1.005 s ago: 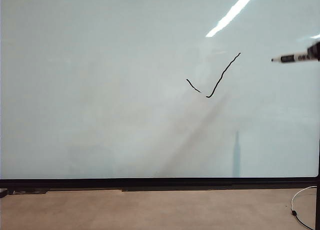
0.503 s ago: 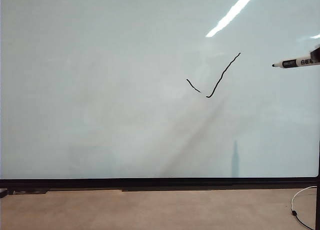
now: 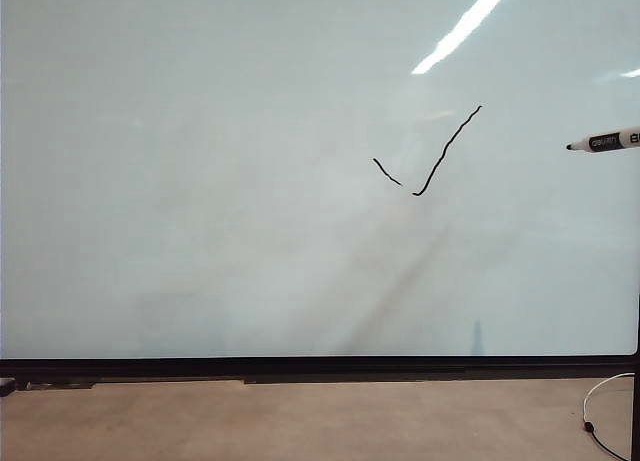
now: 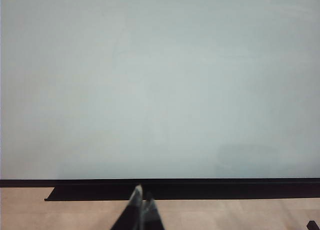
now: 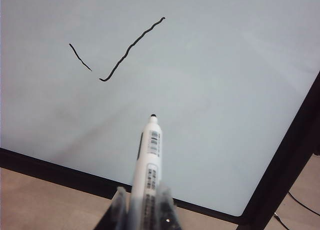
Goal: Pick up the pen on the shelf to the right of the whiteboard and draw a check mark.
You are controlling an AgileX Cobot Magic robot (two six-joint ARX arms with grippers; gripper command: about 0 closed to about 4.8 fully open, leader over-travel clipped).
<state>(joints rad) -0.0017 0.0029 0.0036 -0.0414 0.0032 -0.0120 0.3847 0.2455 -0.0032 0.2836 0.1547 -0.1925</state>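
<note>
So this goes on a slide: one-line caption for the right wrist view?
Right pincer holds the pen off the whiteboard, tip toward the finished check mark.

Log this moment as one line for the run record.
check mark: drawn on whiteboard | pen: in right gripper, tip off board | left gripper: shut, empty, low by board's bottom frame

I see the check mark (image 3: 430, 153) right of the whiteboard's (image 3: 200, 181) middle, the pen (image 3: 604, 141) in my right claw (image 5: 142, 202) off its surface near the right edge, and my left claw (image 4: 141, 200) before the lower edge.
</note>
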